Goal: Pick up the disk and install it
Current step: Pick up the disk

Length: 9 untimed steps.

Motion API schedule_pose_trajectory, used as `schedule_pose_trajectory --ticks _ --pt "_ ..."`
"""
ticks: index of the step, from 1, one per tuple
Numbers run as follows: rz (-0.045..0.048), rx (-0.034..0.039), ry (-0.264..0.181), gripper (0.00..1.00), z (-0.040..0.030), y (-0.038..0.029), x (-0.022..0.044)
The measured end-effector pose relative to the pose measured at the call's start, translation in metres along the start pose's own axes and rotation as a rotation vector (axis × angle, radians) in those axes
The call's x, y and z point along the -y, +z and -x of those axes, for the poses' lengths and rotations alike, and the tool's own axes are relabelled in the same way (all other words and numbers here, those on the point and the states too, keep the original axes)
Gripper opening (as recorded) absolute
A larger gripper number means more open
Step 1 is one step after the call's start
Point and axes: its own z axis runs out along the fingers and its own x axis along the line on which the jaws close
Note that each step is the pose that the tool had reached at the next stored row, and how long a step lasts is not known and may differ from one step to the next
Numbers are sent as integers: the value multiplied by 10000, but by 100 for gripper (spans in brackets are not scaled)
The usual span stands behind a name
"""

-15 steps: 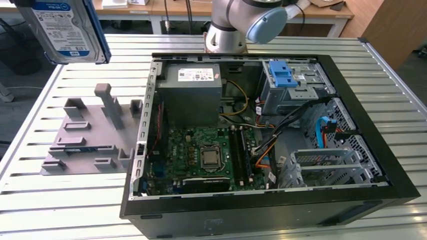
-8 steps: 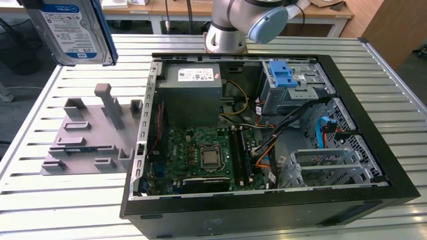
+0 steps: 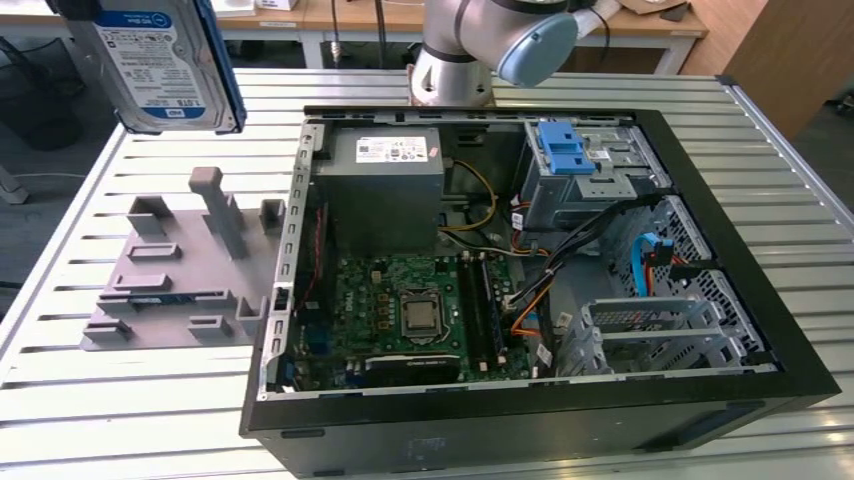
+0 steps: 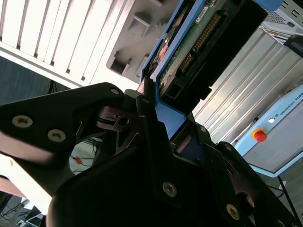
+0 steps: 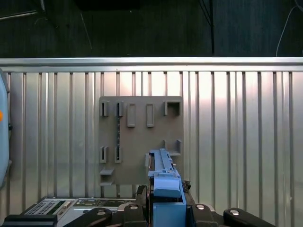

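Observation:
The disk [image 3: 167,65], a silver drive with a blue-and-white label in a blue carrier bracket, hangs upright in the air at the exterior view's upper left, above the grey holder block [image 3: 174,270]. In the second wrist view my gripper [image 4: 165,125] is shut on the blue bracket of the disk [image 4: 189,47], whose green circuit board shows; a black finger [image 4: 147,106] presses the bracket's edge. The first wrist view looks down the disk [image 5: 163,177] edge-on, held by the gripper [image 5: 165,210] above the holder block [image 5: 132,142].
The open computer case [image 3: 747,250] lies on the slatted metal table [image 3: 160,400], to the exterior view's right of the holder. Inside are a grey power-supply box [image 3: 387,180], the motherboard [image 3: 414,310], and a metal drive cage with a light-blue latch [image 3: 577,150]. The arm's base [image 3: 454,60] stands behind the case.

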Motion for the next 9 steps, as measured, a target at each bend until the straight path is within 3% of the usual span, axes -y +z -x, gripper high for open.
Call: schedule_pose_trajectory --ticks 5,9 --pt "-1 0 1 36 -60 0 16" --pt "0 0 0 36 -85 -1 92"
